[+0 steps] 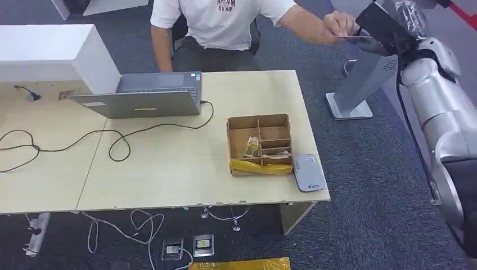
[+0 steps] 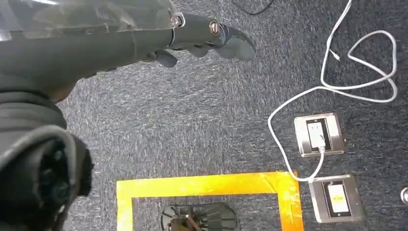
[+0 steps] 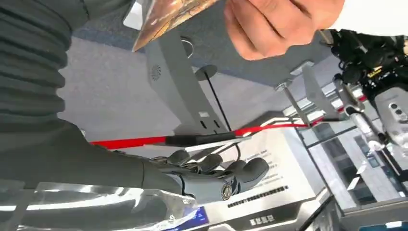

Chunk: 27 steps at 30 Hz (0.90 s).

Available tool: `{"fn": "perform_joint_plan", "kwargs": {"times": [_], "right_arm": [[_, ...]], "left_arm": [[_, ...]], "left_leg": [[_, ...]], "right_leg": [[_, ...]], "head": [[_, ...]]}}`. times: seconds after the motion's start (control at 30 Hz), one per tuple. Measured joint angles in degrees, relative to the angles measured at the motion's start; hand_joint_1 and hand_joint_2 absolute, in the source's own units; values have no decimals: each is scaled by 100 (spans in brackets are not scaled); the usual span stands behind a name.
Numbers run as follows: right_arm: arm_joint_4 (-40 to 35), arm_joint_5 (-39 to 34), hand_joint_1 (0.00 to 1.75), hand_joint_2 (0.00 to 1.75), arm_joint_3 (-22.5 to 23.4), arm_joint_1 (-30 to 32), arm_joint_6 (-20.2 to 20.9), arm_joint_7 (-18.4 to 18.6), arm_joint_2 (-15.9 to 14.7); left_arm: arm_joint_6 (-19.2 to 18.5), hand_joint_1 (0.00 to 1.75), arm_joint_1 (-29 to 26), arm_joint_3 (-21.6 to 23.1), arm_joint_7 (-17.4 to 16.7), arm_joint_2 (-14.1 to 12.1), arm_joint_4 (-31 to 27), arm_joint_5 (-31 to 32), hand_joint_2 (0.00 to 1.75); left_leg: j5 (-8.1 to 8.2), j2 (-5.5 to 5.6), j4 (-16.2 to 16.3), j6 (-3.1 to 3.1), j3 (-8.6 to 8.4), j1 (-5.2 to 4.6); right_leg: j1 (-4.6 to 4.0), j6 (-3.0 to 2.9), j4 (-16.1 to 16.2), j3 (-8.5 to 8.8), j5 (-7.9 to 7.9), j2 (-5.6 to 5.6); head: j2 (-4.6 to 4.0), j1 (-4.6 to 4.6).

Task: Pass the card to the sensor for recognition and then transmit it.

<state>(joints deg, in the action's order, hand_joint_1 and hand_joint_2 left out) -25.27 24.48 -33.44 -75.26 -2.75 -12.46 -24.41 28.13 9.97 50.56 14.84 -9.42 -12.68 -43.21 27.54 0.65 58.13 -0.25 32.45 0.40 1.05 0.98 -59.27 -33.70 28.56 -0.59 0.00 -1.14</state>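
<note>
Person's hand (image 1: 339, 23) on card (image 1: 355, 37) beside right hand (image 1: 388, 25)

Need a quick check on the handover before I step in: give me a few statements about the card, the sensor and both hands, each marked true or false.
1. The card lies on the sensor. False: the card is up in the air off the table's far right, between the right hand and a person's hand.
2. The left hand holds nothing and hangs above the carpet floor. True.
3. The sensor lies near the table corner, beside the cardboard box. True.
4. The person reaches toward the robot's left arm. False: the person, across the table, reaches toward the right hand.
</note>
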Motion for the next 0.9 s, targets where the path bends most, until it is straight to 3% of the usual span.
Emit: {"fn": "perform_joint_plan", "kwargs": {"times": [0.17,0.2,0.23,0.9], "right_arm": [[0,-9,0,175,-81,15,22,39,90],[0,-13,157,175,-85,17,35,46,109],[0,-22,175,175,-87,21,39,48,127],[2,-59,175,175,-330,23,289,61,348]], "left_arm": [[-4,0,-2,0,0,0,0,-31,0],[-4,0,-2,0,-2,0,0,-48,0],[-4,0,-2,0,-2,2,0,-54,0],[-9,0,-11,-4,0,9,0,-127,0]], "left_leg": [[0,-1,0,0,0,0],[0,-1,0,0,0,0],[0,-1,0,0,0,0],[0,-1,0,0,0,0]], "right_leg": [[0,0,0,0,0,2],[0,0,1,0,0,1],[0,0,1,0,0,1],[0,0,1,-1,0,1]], "head": [[0,0],[0,0],[0,-2],[0,0]]}}
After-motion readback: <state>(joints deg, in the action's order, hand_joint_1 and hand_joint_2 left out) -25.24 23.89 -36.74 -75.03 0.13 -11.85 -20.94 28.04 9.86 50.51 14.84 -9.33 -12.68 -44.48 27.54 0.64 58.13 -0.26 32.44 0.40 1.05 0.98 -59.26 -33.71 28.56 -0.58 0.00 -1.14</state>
